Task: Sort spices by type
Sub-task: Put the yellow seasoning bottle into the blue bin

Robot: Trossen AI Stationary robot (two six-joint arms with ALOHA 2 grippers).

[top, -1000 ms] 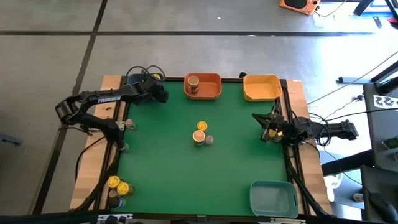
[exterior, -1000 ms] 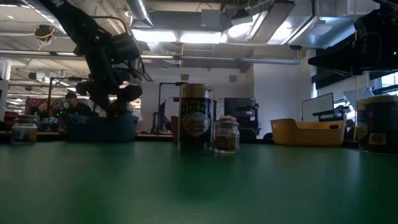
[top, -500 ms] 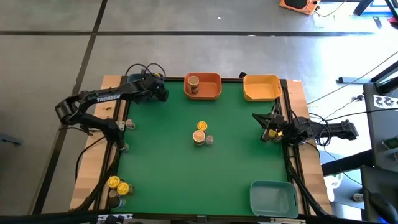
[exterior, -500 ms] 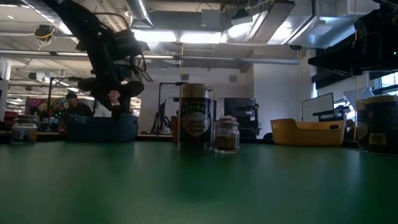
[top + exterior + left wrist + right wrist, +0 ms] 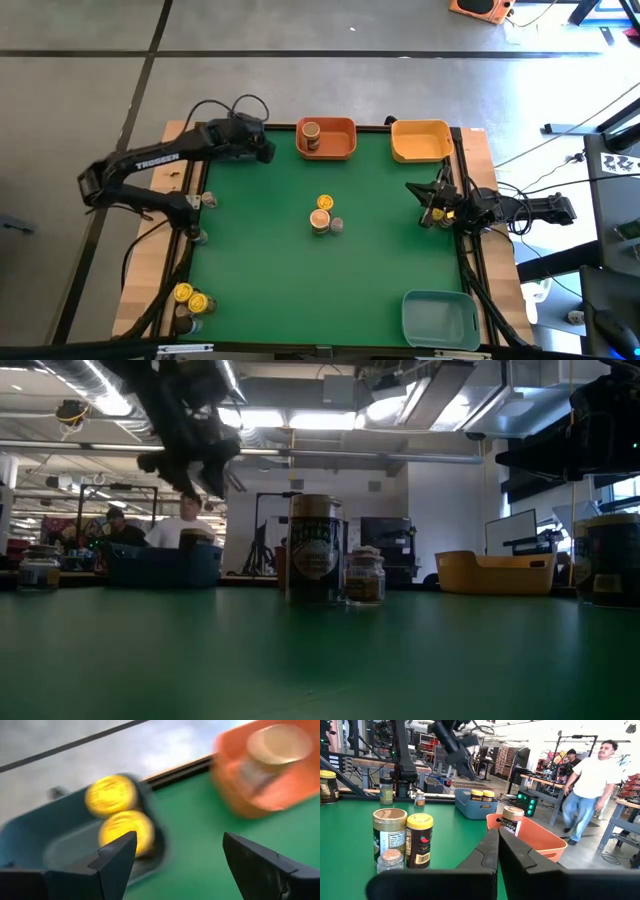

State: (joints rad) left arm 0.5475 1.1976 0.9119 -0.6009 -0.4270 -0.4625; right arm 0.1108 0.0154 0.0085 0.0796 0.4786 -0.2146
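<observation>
Three spice jars stand together mid-table: a yellow-lidded one (image 5: 325,203), a wider tan-lidded one (image 5: 319,220) and a tiny grey-topped one (image 5: 337,226). They also show in the right wrist view: tan (image 5: 389,835), yellow (image 5: 419,840), tiny (image 5: 390,860). Two yellow-lidded jars (image 5: 117,815) sit in the blue bin (image 5: 214,128) at the far left corner. A tan-lidded jar (image 5: 311,131) stands in the orange bin (image 5: 340,139). My left gripper (image 5: 180,865) hovers open and empty, high between the blue and orange bins (image 5: 205,475). My right gripper (image 5: 428,208) waits shut near the table's right edge.
A yellow bin (image 5: 420,140) sits at the far right and a pale blue bin (image 5: 440,318) at the near right corner. More jars stand along the table's left edge and near its front (image 5: 190,297). People stand in the room beyond the table (image 5: 592,785).
My left gripper has risen from just above the blue bin to well over it and has drifted slightly toward the orange bin. The jars and the right arm have stayed still.
</observation>
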